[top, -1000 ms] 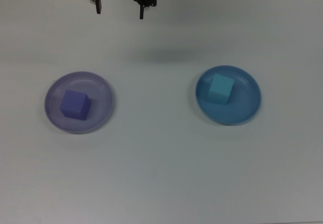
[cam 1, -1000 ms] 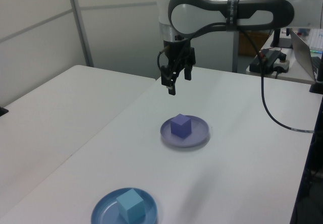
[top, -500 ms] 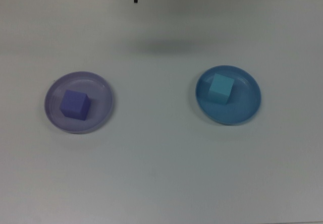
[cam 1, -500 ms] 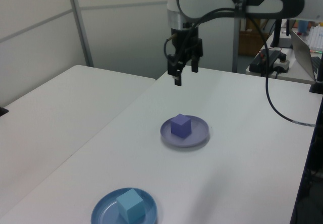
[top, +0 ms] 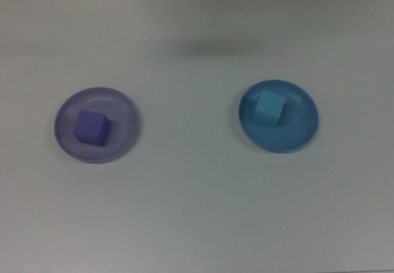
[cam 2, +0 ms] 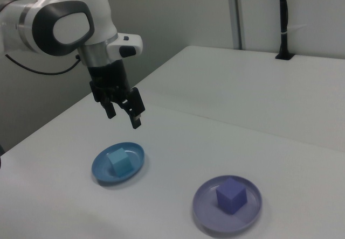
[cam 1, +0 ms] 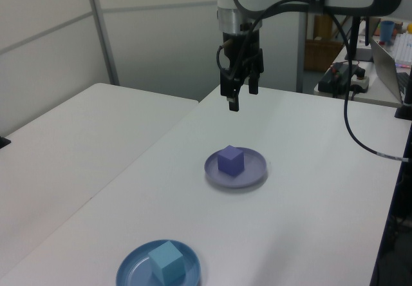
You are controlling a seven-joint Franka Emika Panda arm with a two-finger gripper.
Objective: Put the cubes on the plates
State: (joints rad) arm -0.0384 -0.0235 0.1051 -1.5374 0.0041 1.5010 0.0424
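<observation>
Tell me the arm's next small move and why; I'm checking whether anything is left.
Probably just hold clear: the purple-blue foam cube sits on the lavender round plate, the cyan foam cube on the blue round plate, and the gripper hangs empty above.

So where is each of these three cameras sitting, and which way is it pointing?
Top view: overhead, looking straight down at the white table; no arm shows.
Left view: raised beside the table, blue plate nearest, lavender plate beyond; the arm and gripper hang above.
Right view: raised on the opposite side, lavender plate nearest; arm and gripper show.
All three share both plates and cubes.
</observation>
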